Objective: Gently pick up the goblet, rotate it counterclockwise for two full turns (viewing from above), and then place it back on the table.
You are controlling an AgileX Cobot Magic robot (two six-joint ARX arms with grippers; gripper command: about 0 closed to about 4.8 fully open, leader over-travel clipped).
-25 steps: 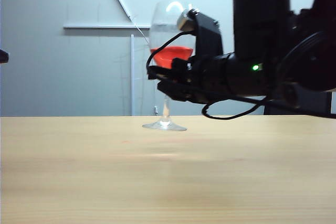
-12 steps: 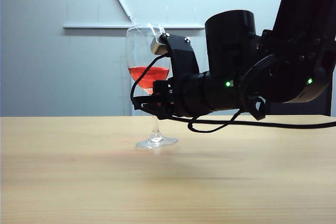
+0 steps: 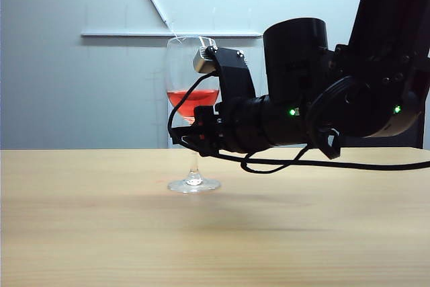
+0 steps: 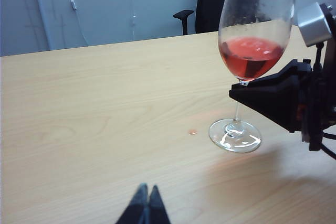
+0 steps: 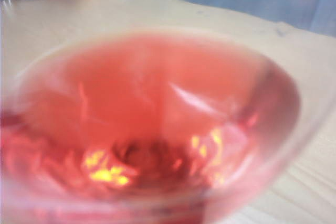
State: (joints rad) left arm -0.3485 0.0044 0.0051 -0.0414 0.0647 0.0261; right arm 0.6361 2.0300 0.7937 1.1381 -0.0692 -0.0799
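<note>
Upright on the worktop [image 3: 80, 233], the goblet [image 3: 193, 99] stands with its round foot flat on the light wood, well back from the front edge and a little left of the middle in the exterior view, red liquid filling the lower part of its bowl. From the left wrist camera, the left gripper [image 4: 145, 205] shows only as two dark fingertips pressed together, jaws clenched on nothing, low over the near part of the worktop and well apart from the goblet [image 4: 252, 51]. Reaching in level from the right edge, the right gripper [image 3: 191, 134] sits at the top of the stem, just under the bowl; its black body hides the stem there, and whether its jaws are clamped or released cannot be told. A black cable [image 3: 349, 164] runs along beneath the right arm toward the right edge. At the right wrist, the goblet's bowl [image 5: 152, 129] fills the blurred view, red liquid close up.
</note>
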